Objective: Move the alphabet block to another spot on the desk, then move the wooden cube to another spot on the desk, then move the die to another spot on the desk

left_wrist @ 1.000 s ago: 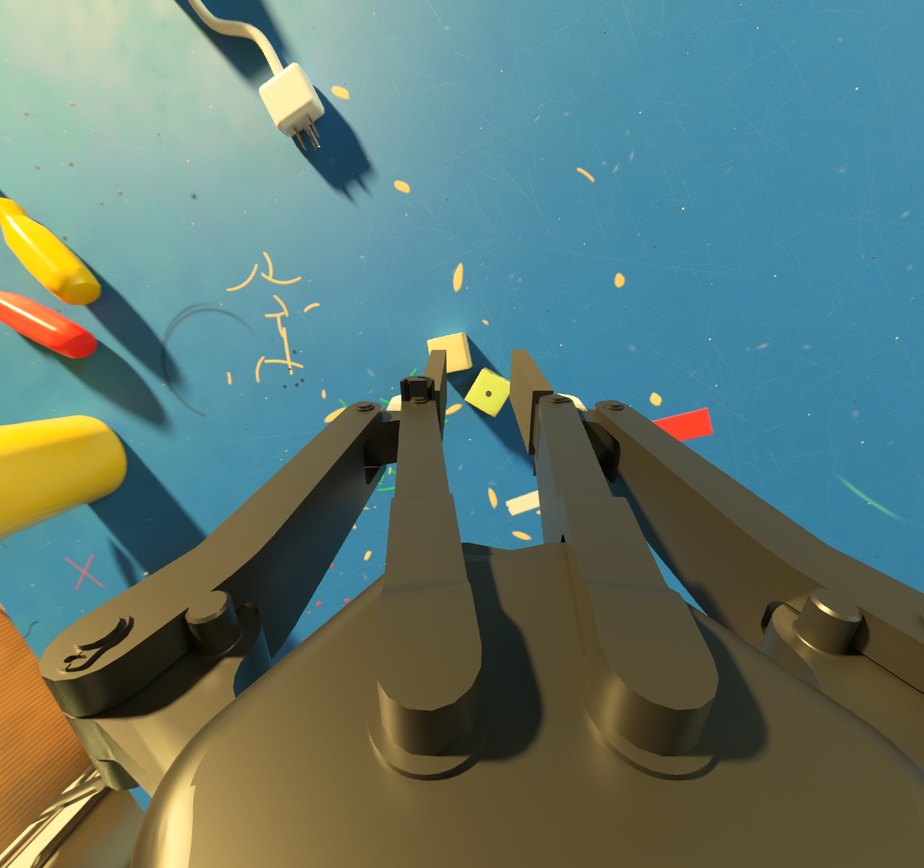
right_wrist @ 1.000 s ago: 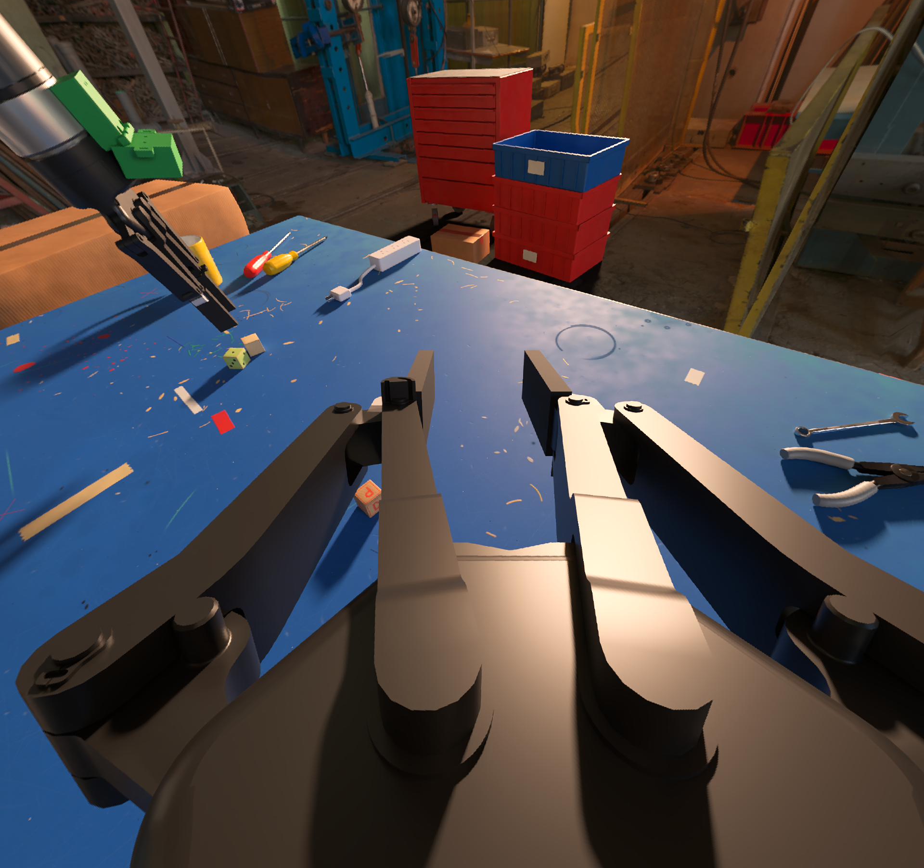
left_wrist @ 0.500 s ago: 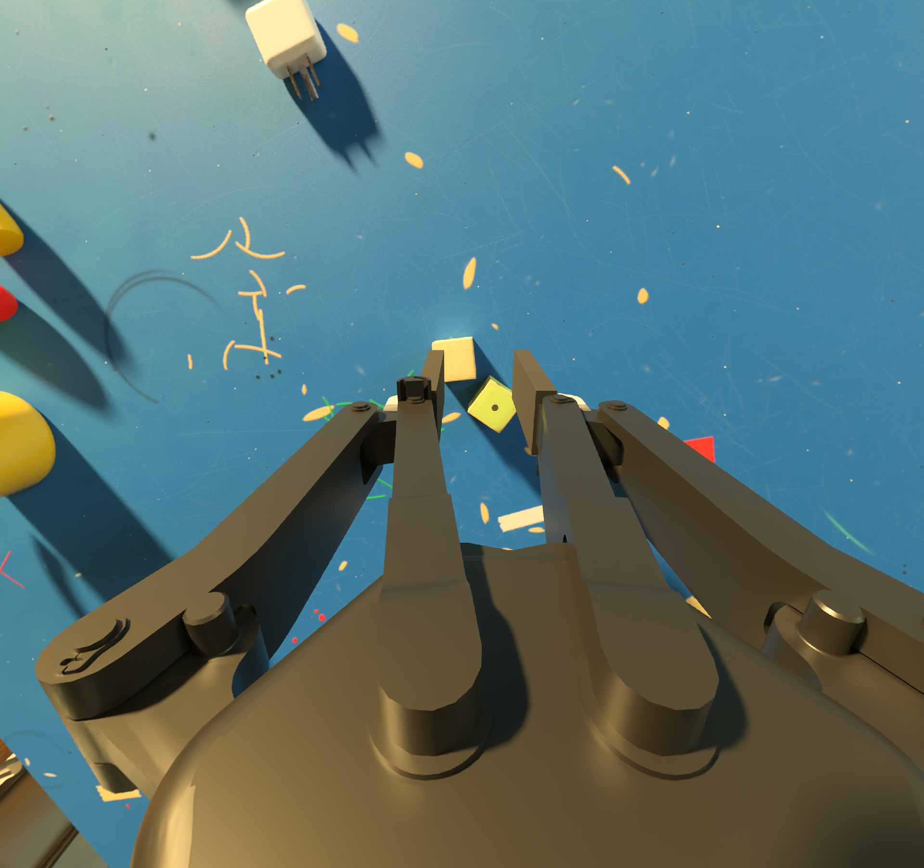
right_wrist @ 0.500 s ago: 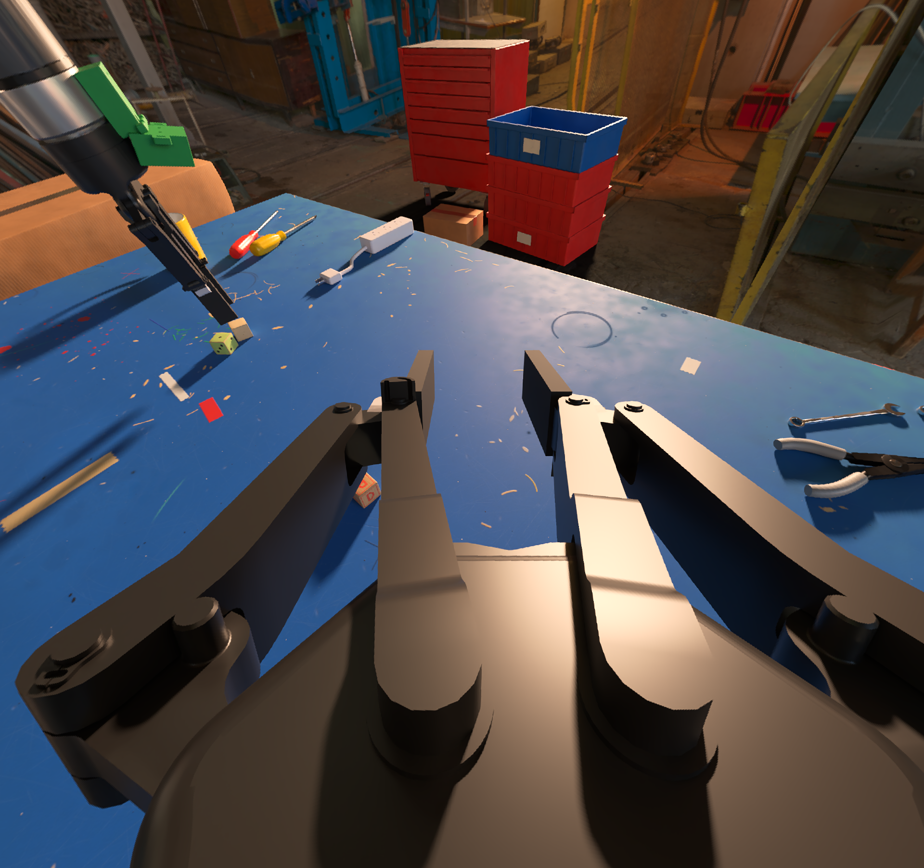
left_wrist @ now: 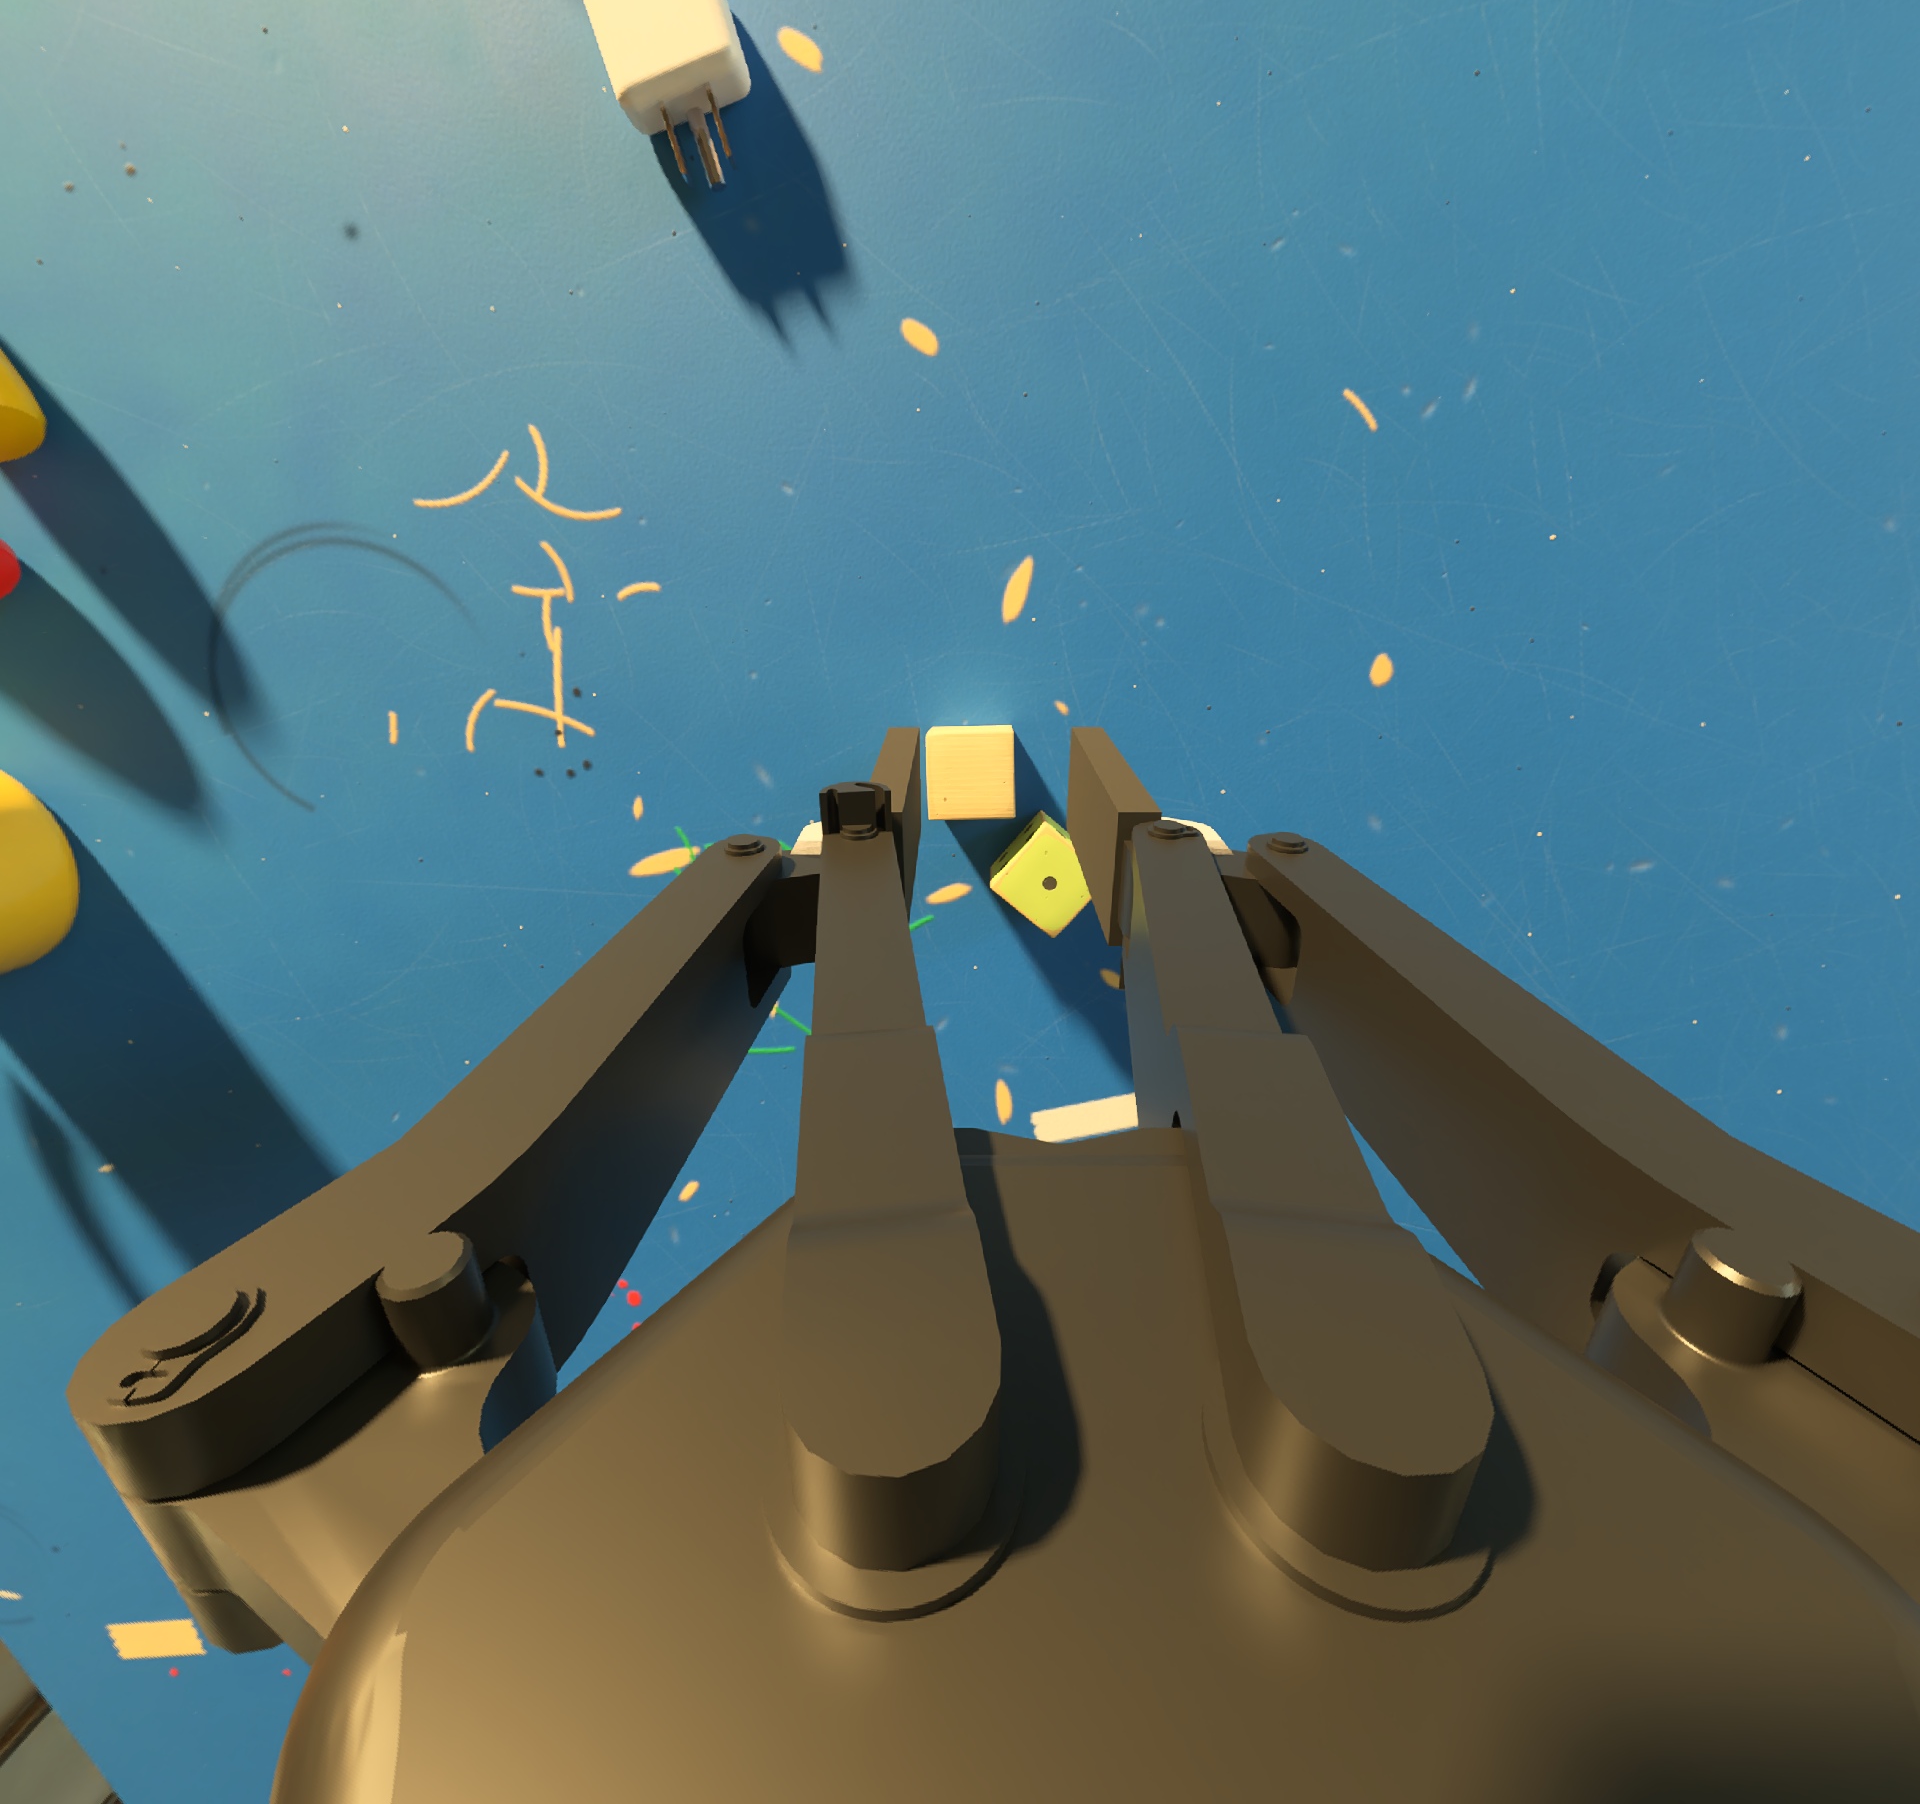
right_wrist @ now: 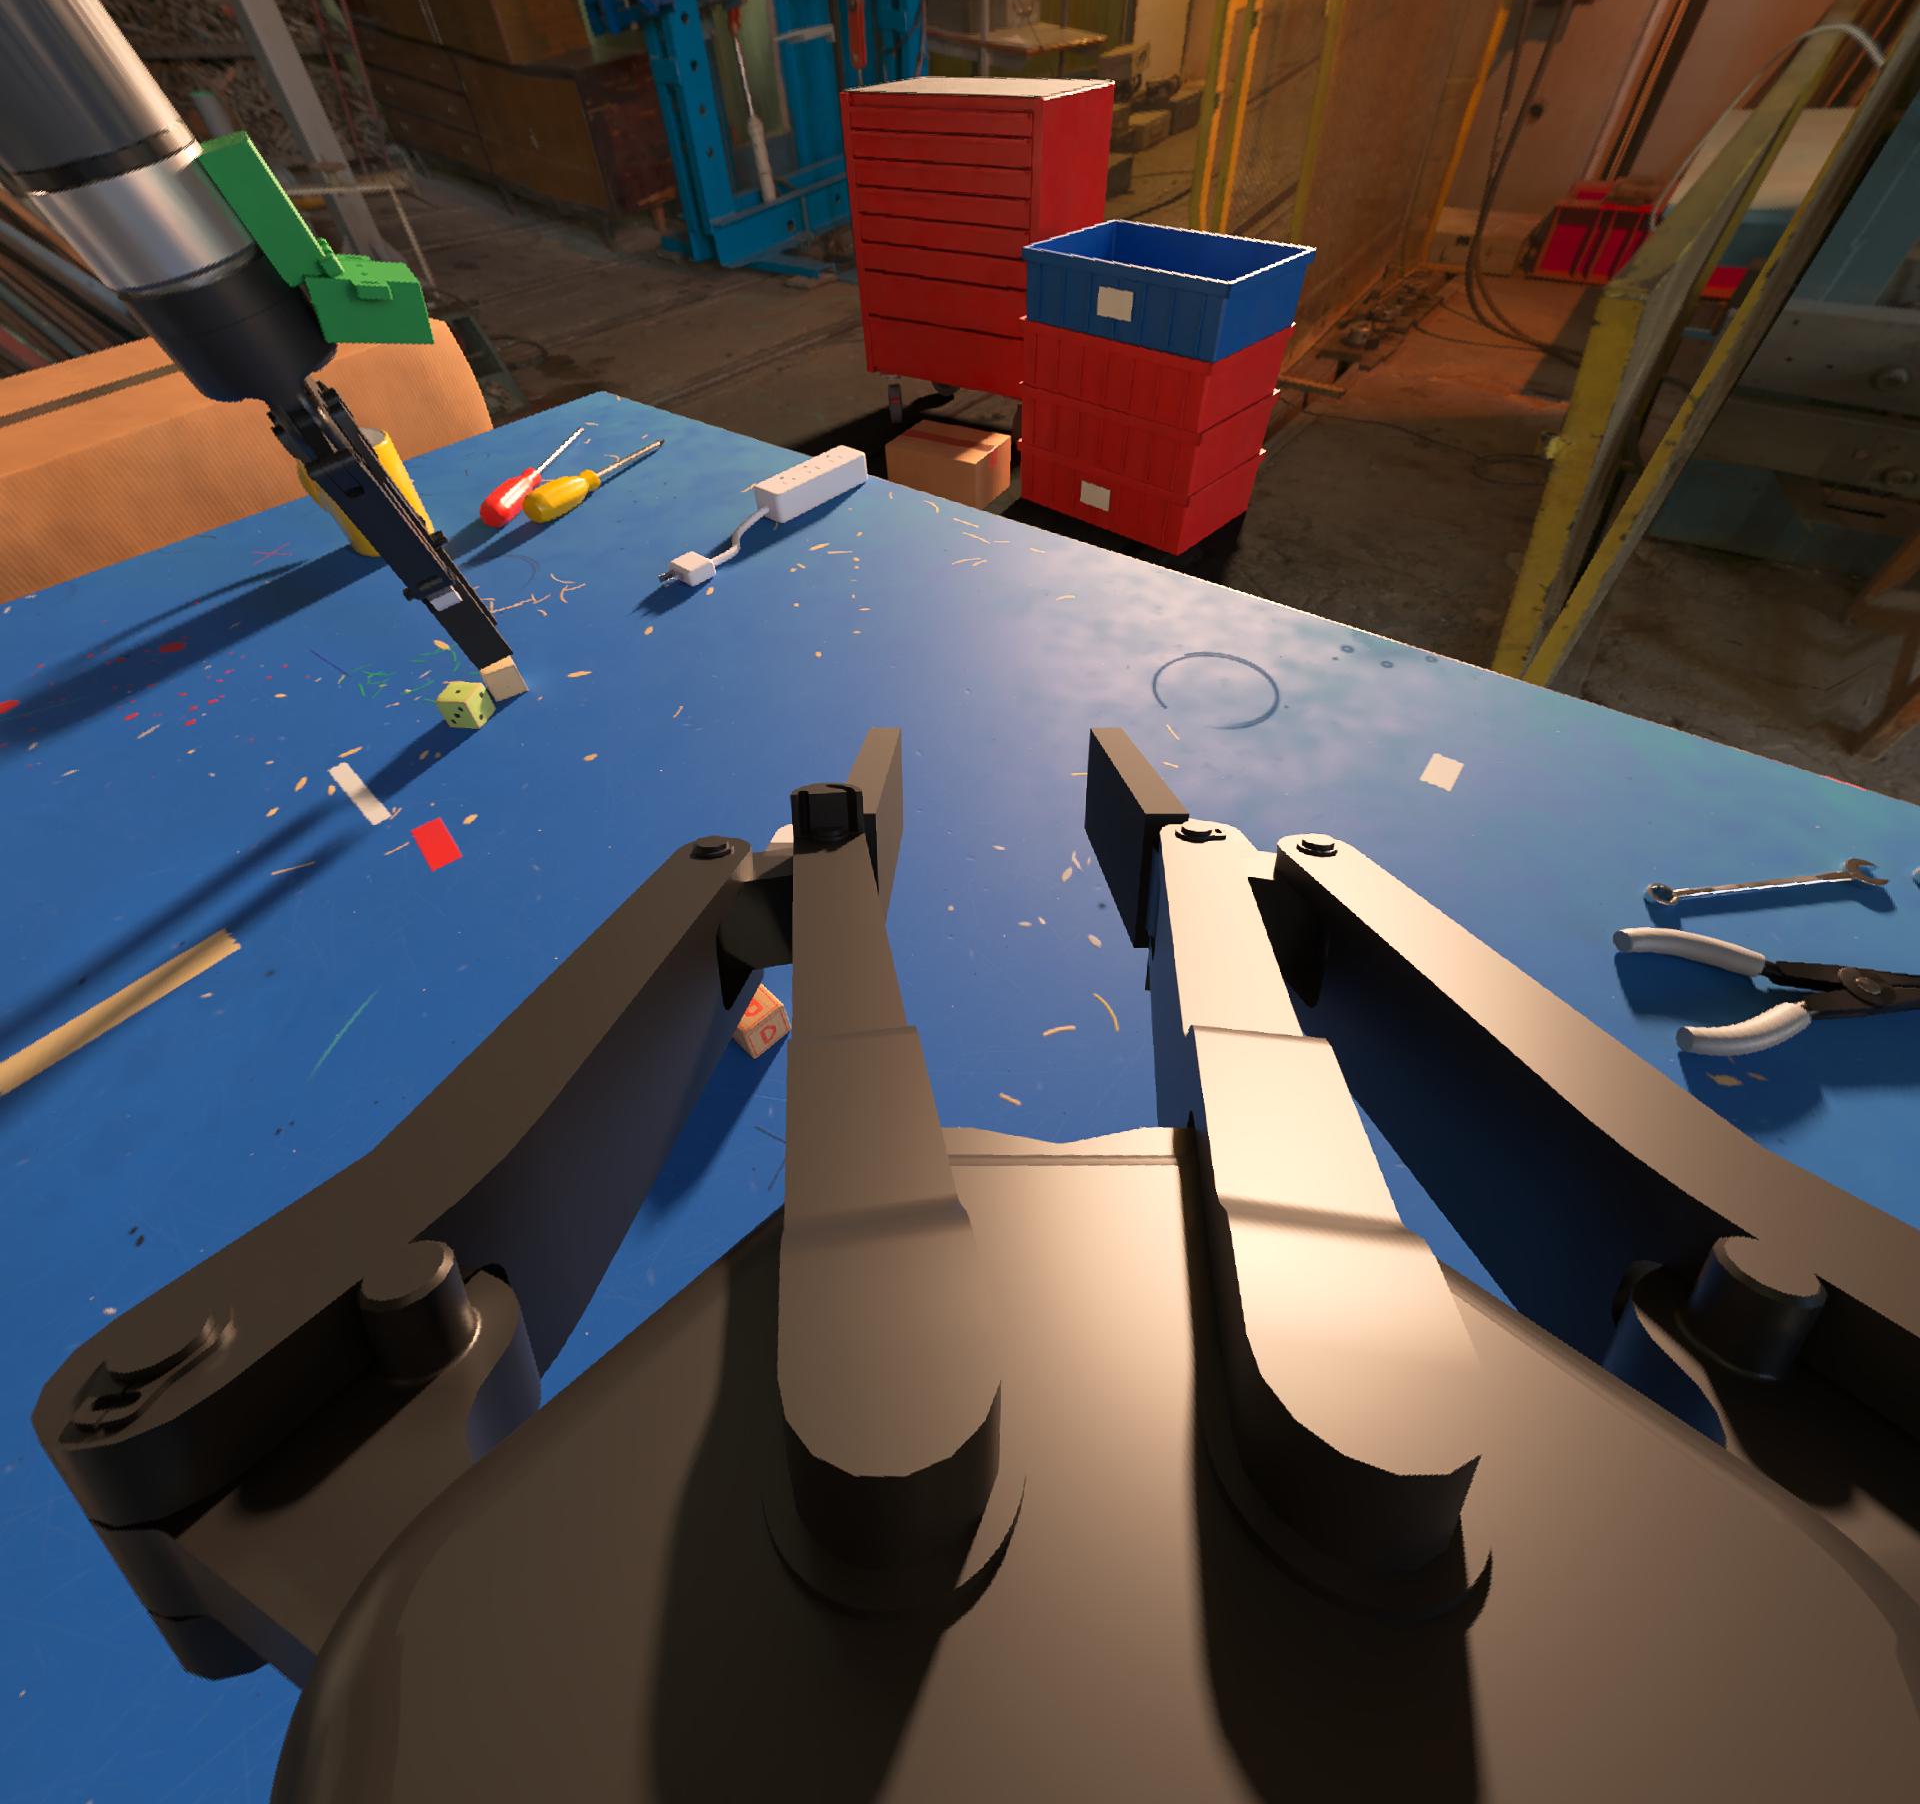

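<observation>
A pale wooden cube [left_wrist: 968,770] sits on the blue desk between my left gripper's [left_wrist: 994,767] open fingertips, close to the left finger. A yellow-green die [left_wrist: 1042,874] lies just behind it, against the right finger. In the right wrist view the left gripper [right_wrist: 488,648] reaches down to the cube [right_wrist: 505,677], with the die [right_wrist: 465,703] beside it. My right gripper [right_wrist: 992,778] is open and empty, held above the desk. The alphabet block [right_wrist: 762,1022] lies on the desk under it, partly hidden by its left finger.
A white plug [left_wrist: 665,40] on a cord lies ahead of the left gripper, with yellow and red screwdriver handles [left_wrist: 26,866] to the left. The right wrist view has screwdrivers [right_wrist: 540,492], a power strip [right_wrist: 810,481], pliers [right_wrist: 1766,991], a wrench [right_wrist: 1766,885] and a cardboard box [right_wrist: 114,466].
My left gripper has come down and forward, so the wooden cube now sits between its fingertips and the die next to its right finger. The right gripper has barely moved.
</observation>
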### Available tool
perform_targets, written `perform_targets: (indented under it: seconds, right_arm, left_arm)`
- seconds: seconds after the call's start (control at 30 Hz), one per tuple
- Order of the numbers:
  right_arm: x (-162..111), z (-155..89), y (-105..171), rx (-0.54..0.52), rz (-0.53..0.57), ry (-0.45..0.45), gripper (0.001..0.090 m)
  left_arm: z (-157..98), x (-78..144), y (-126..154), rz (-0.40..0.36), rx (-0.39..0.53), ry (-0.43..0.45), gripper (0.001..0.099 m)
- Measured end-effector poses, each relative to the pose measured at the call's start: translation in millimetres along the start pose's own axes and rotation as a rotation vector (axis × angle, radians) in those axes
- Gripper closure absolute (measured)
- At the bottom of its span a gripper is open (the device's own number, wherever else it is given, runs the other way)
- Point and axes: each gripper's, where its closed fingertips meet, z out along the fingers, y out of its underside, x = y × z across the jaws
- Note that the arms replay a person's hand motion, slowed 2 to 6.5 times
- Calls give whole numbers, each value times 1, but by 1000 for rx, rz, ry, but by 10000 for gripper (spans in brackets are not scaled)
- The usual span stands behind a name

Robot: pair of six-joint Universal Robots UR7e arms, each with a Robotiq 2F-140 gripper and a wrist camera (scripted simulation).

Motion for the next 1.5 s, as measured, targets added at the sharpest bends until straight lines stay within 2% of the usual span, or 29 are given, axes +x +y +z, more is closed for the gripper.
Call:
perform_targets:
  seconds: [0.3,0.83,1.5]
  right_arm:
    - [-1,2,2,-12,3,-6,427]
    - [0,5,6,-38,-9,3,426]
    - [-1,6,7,-42,-8,-7,427]
  left_arm:
    - [7,2,1,-6,-19,21,609]
    - [17,-5,4,-31,-62,-26,608]
    - [26,-4,8,-40,-102,-23,612]
